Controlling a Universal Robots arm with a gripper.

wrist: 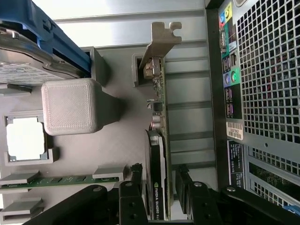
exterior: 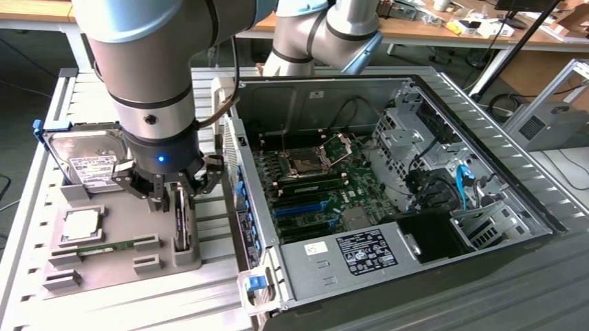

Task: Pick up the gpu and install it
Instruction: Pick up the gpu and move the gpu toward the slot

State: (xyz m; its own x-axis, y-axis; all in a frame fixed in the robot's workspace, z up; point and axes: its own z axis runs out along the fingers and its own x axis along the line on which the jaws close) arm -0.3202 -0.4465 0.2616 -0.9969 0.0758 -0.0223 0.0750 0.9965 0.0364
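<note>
The gpu point(exterior: 181, 222) stands on edge in a slot of the grey holder tray point(exterior: 120, 269), at the exterior view's left, beside the open computer case point(exterior: 478, 138). In the wrist view the gpu point(wrist: 159, 112) is a thin dark board with a silver bracket point(wrist: 161, 40) at its far end. My gripper point(exterior: 181, 200) is lowered over it. The gripper point(wrist: 158, 185) is open, one black finger point(wrist: 135, 176) on each side of the card with a small gap to each. The motherboard point(exterior: 313, 186) lies exposed inside the case.
On the same tray sit a hard drive point(exterior: 87, 155), a processor point(exterior: 81, 224) and a green memory stick point(exterior: 106, 248). The case's perforated rear panel point(wrist: 267, 93) runs close alongside the card. A workbench with clutter stands behind.
</note>
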